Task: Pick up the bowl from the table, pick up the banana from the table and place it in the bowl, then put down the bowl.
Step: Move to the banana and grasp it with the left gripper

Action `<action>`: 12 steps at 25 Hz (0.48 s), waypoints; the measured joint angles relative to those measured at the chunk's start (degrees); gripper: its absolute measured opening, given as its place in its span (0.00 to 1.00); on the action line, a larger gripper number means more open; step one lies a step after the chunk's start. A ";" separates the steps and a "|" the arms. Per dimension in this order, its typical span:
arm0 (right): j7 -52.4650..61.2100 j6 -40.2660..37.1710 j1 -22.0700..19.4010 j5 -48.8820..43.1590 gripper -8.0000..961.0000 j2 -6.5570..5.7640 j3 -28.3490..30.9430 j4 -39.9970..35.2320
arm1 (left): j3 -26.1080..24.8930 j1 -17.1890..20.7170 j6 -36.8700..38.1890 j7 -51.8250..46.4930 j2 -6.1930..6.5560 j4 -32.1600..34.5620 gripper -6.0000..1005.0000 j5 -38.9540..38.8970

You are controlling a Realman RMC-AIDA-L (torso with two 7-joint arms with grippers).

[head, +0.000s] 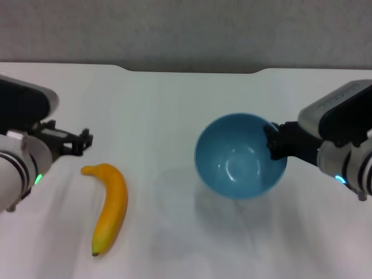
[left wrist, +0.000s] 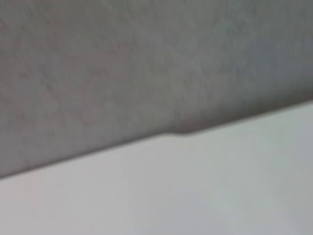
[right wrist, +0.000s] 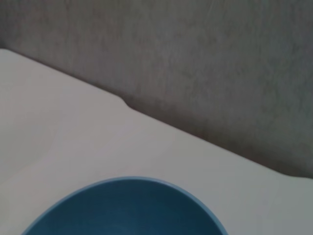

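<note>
The light-blue bowl is right of the table's middle, tilted and lifted a little, with a faint shadow under it. My right gripper is shut on its right rim. The bowl's rim also fills the lower part of the right wrist view. The yellow-orange banana lies on the white table at the front left, stem toward the back and greenish tip toward the front. My left gripper is open and empty, just behind and left of the banana's stem. The bowl is empty.
The table's far edge has a shallow notch, with a grey wall behind it. The left wrist view shows only tabletop and wall. Bare tabletop lies between banana and bowl.
</note>
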 joint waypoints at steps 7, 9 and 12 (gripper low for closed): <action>-0.12 -0.85 -3.11 -0.80 0.05 -0.08 3.02 3.20 | 3.44 -2.58 4.16 2.81 0.06 1.34 0.70 -1.71; -0.21 -1.06 -3.84 -0.94 0.05 -0.11 3.56 4.40 | 3.55 -2.90 4.38 3.07 0.06 1.93 0.70 -1.89; -0.32 -1.21 -5.68 -1.89 0.05 -0.06 5.09 6.83 | 4.21 -5.36 6.12 3.38 -0.03 6.10 0.70 -2.45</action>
